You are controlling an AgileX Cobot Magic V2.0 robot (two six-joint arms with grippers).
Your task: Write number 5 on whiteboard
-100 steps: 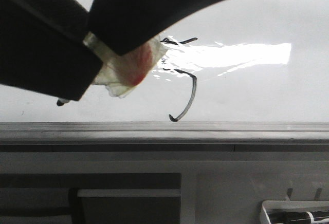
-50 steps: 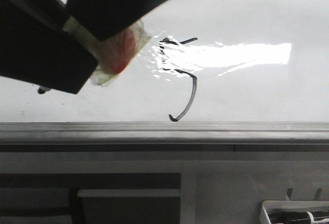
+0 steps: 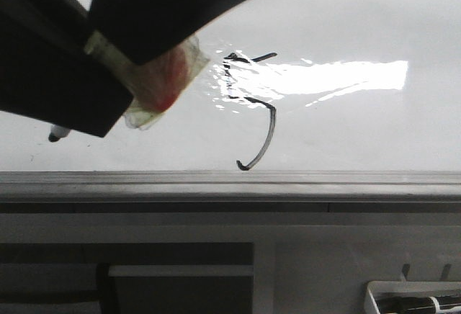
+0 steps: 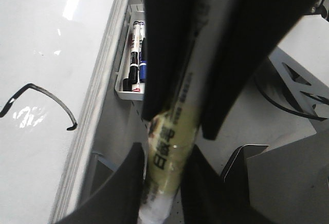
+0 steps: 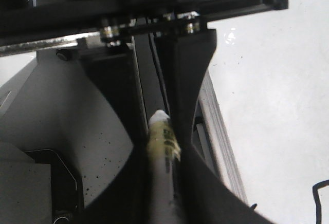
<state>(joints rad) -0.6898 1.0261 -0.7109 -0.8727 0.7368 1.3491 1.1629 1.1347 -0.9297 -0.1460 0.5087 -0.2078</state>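
The number 5 [image 3: 273,123] is drawn in thin black strokes on the glossy whiteboard [image 3: 360,134], just above its grey rail; glare covers its upper part. Its hooked tail [image 4: 50,94] also shows in the left wrist view. A white marker [image 4: 172,136] wrapped in yellowish tape sits between the fingers of my left gripper [image 4: 164,183], which is shut on it. The same marker [image 5: 163,152] lies between the fingers of my right gripper [image 5: 164,183], also shut on it. In the front view, the dark fingers fill the upper left around the tape wad [image 3: 155,83], and the marker's black tip [image 3: 55,135] pokes out left of the 5.
A grey metal rail [image 3: 288,181] runs along the whiteboard's near edge. A small white tray [image 3: 414,301] of spare markers [image 4: 134,64] hangs below the rail at the right. Grey frame parts lie under the board.
Both grippers and the marker have shifted left, away from the 5; the tip moved left along the board. The strokes of the 5 look unchanged.
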